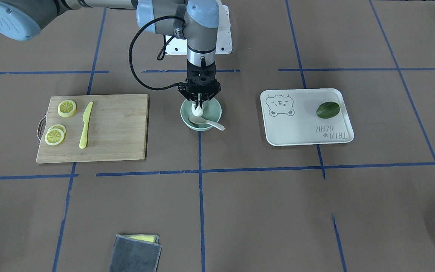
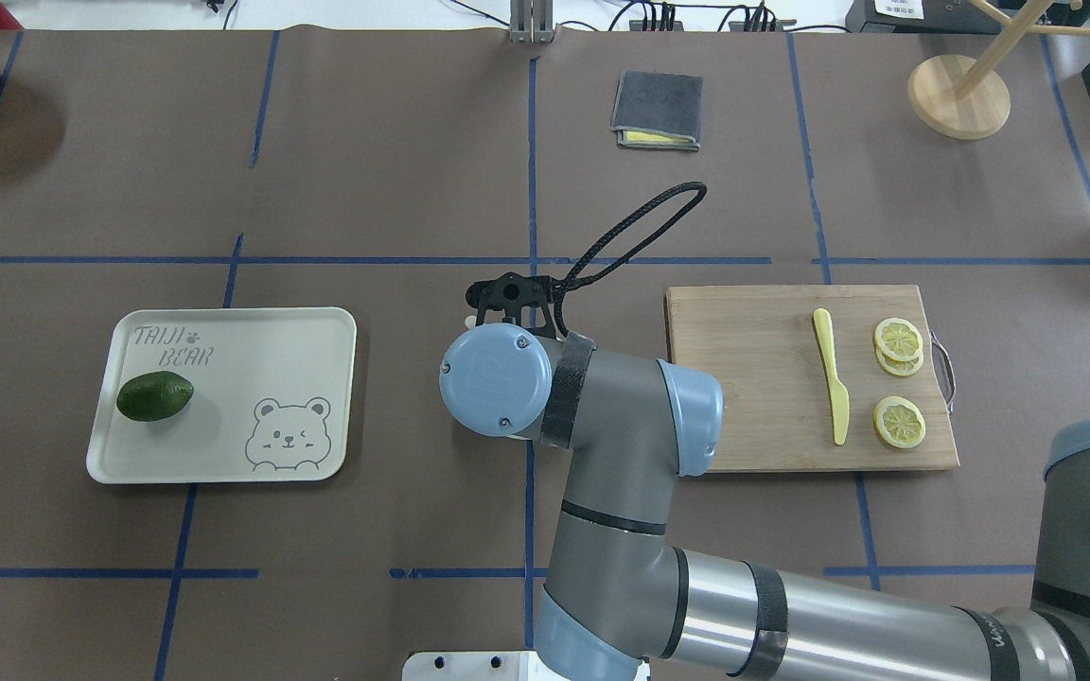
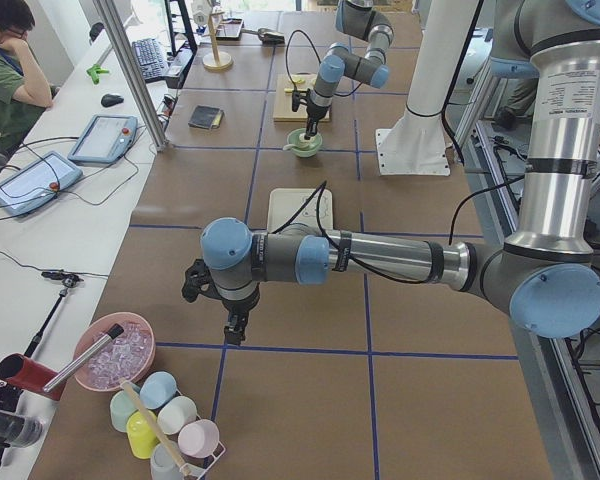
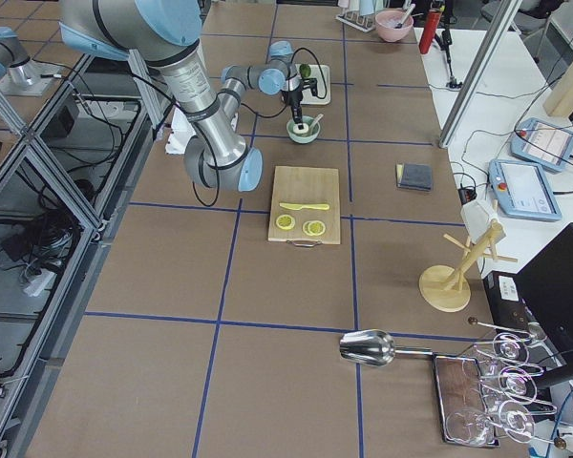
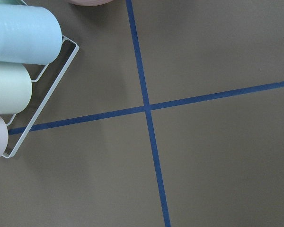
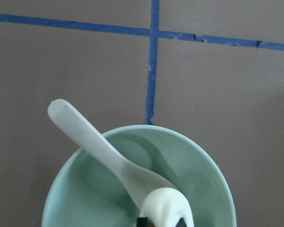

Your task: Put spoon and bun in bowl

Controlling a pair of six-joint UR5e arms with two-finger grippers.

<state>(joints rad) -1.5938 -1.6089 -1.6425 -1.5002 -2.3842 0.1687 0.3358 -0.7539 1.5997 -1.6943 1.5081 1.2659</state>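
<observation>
The mint-green bowl (image 1: 214, 109) stands at the table's middle. The white spoon (image 1: 207, 121) lies in it, scoop inside and handle over the rim. My right gripper (image 1: 198, 105) points straight down over the bowl, shut on the white bun (image 1: 198, 111), which hangs low inside the bowl above the spoon's scoop. The right wrist view shows the bowl (image 6: 201, 165), the spoon (image 6: 83, 137) and the bun (image 6: 168, 205) at the bottom edge. My left gripper (image 3: 236, 328) hovers over bare table far from the bowl; I cannot tell whether it is open or shut.
A wooden cutting board (image 1: 119, 128) with lemon slices (image 1: 67, 108) and a yellow knife (image 1: 85, 124) lies beside the bowl. A white bear tray (image 1: 296, 128) holds a green fruit (image 1: 327, 109). A grey cloth (image 1: 135, 255) lies at the operators' edge. Cups in a wire rack (image 5: 19, 71) are near the left gripper.
</observation>
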